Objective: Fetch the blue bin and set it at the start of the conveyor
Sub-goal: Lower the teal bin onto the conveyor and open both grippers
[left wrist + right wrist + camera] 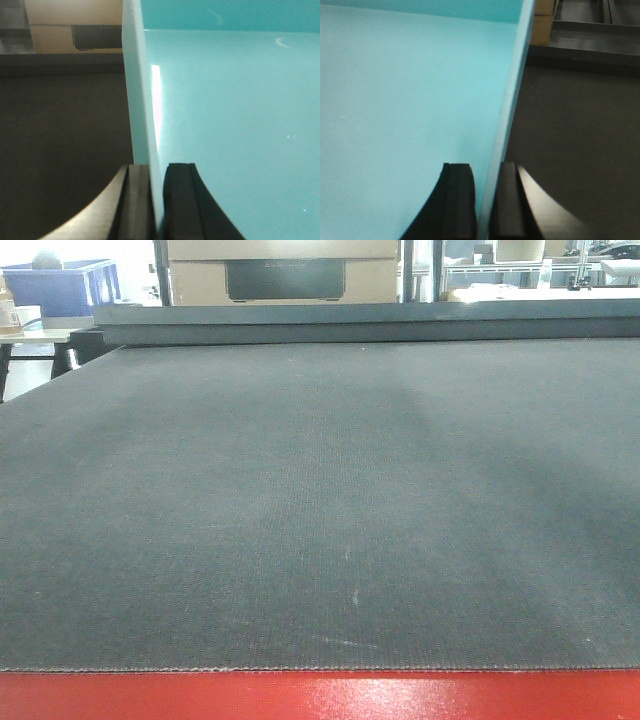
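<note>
The blue bin (230, 125) fills the right of the left wrist view: a smooth aqua tub seen from above its inside. My left gripper (159, 200) is shut on its left wall, one finger inside and one outside. In the right wrist view the blue bin (405, 100) fills the left, and my right gripper (485, 200) is shut on its right wall the same way. The dark woven belt of the conveyor start (320, 500) lies below, with its red front strip (320, 695) at the bottom of the front view. Neither bin nor grippers appear in the front view.
A raised dark rail (360, 320) crosses the far end of the belt. Cardboard boxes (285, 270) stand behind it. A darker blue ribbed bin (60, 285) rests on a table at the far left. Metal shelving (530, 275) is at the far right.
</note>
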